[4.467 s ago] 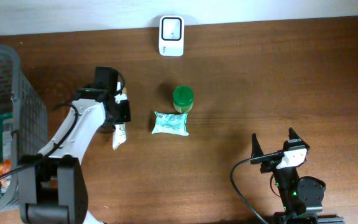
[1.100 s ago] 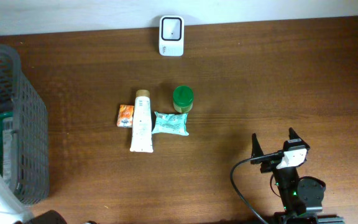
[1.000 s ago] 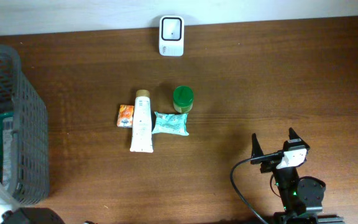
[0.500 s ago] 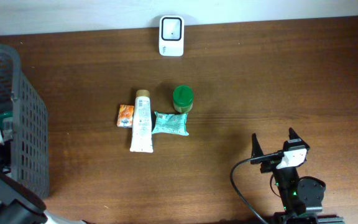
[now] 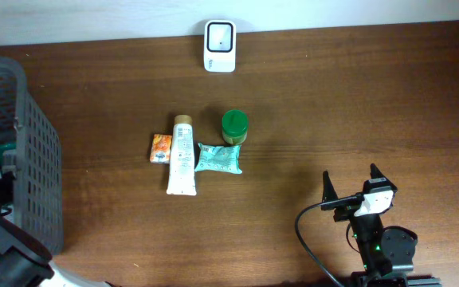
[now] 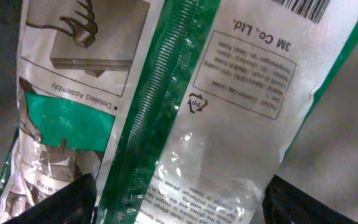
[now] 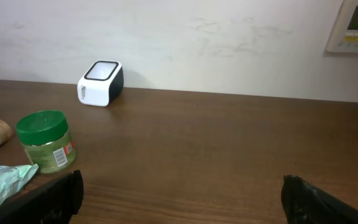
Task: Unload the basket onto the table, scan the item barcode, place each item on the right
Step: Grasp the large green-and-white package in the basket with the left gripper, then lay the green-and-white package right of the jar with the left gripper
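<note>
Basket (image 5: 42, 151) hugs the left edge of the table (image 5: 389, 104); open wood lies on the right. Left gripper (image 6: 178, 202) is inside the basket, fingers wide astride a green-white packet (image 6: 166, 112) (contact unclear). Right gripper (image 5: 350, 177) sits by the near edge, agape and empty.

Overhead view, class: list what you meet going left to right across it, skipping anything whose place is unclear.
grey mesh basket → small orange packet → white tube with tan cap → pale green crinkled pouch → right gripper. The green-lidded jar and white box scanner overlap the pouch sideways, so they are left out.
</note>
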Robot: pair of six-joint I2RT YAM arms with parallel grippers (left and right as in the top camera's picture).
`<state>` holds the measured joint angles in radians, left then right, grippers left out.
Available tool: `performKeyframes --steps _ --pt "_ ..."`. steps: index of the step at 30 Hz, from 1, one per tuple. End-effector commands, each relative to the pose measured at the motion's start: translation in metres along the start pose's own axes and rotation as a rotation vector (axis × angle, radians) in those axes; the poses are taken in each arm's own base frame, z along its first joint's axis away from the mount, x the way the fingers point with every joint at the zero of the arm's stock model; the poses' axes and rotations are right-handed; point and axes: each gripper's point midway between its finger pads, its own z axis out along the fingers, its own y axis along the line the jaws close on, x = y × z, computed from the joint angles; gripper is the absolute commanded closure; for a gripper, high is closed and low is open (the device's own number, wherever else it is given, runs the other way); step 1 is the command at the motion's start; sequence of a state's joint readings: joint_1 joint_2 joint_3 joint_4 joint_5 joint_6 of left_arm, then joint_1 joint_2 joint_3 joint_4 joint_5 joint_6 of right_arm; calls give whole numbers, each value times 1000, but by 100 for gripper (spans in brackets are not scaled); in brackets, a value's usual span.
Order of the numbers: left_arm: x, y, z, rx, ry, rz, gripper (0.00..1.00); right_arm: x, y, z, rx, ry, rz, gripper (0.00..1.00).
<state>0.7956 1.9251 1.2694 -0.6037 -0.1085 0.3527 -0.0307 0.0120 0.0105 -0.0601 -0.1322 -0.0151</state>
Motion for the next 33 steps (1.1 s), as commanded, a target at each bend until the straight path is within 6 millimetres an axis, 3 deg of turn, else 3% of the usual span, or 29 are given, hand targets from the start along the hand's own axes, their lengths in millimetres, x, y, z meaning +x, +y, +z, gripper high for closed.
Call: performKeyframes --steps 1,4,5,6,10,13,14,16,19,20,21,22,23,25,26,28,30,31,33 --pt "70 -23 60 51 244 42 29 2 3 0 -16 5 -3 2" --pt "70 -24 60 52 245 42 64 2 3 0 -16 5 -3 2" --pt "70 -25 60 59 243 41 85 2 3 0 -16 5 -3 2" --pt "69 -28 60 76 237 38 100 2 3 0 -16 5 -3 2" --pt "69 -27 53 85 259 41 100 2 3 0 -16 5 -3 2" --pt "38 -22 22 116 190 29 100 2 3 0 -16 5 -3 1" --pt "10 -17 -10 127 85 13 100 2 3 0 -16 5 -3 2" --pt "-16 -6 -51 84 -36 -22 100 2 3 0 -16 5 -3 1" --pt "-61 12 -155 -15 -350 -24 100 2 3 0 -16 5 -3 2" --pt "-73 13 -190 -44 -456 -17 100 2 3 0 -16 5 -3 2" --pt "-83 10 -236 -74 -593 -5 100 2 3 0 -16 5 -3 2" --pt "-86 5 -264 -86 -673 7 100 2 3 0 -16 5 -3 2" --pt "-90 -10 -321 -94 -835 27 100 3 3 0 -16 5 -3 2" --pt "-88 -30 -379 -57 -1007 15 100 3 3 0 -16 5 -3 1" --pt "-82 -54 -416 -4 -1111 39 100 3 3 0 -16 5 -3 2" --pt "-65 -105 -458 128 -1221 117 100 3 3 0 -16 5 -3 2" --pt "-48 -170 -480 305 -1255 241 100 3 3 0 -16 5 -3 1" --pt "-41 -203 -479 379 -1235 314 100 3 3 0 -16 5 -3 2" --pt "-24 -284 -457 533 -1111 458 100 3 3 0 -16 5 -3 2"
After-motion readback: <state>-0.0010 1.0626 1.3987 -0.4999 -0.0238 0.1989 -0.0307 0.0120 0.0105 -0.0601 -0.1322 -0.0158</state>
